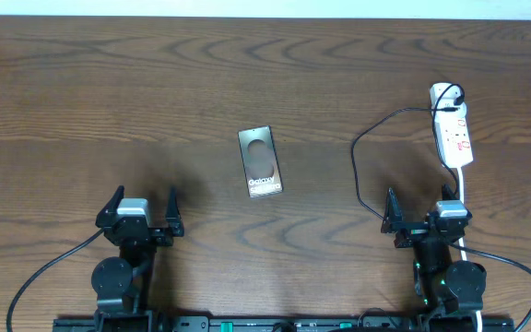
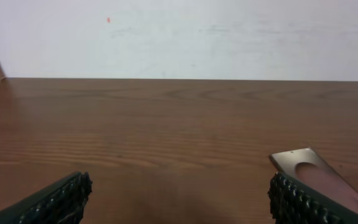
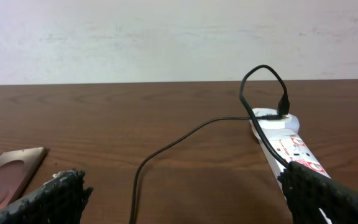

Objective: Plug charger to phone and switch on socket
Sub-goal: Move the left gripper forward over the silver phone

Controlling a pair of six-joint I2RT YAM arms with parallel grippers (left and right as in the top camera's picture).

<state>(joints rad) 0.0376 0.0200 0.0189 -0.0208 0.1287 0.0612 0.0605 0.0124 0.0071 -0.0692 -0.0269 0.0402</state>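
Observation:
The phone (image 1: 260,162) lies flat mid-table, a glossy dark slab with white lettering. One corner of the phone (image 2: 319,174) shows past my left gripper's right finger, and the phone (image 3: 8,174) also lies at the left in the right wrist view. The white socket (image 1: 454,136) lies at the right, and the charger adapter (image 1: 445,93) is plugged in at its far end. The black charger cable (image 1: 358,157) curves left, then back toward my right gripper (image 1: 419,207), and its tip is hidden. My left gripper (image 1: 143,205) is open near the front edge. Both are empty.
The socket's thick white cord (image 1: 462,194) runs back along the right side of my right arm. The socket (image 3: 291,149) lies just beyond my right gripper's right finger. The cable (image 3: 166,146) crosses the wood between the open fingers.

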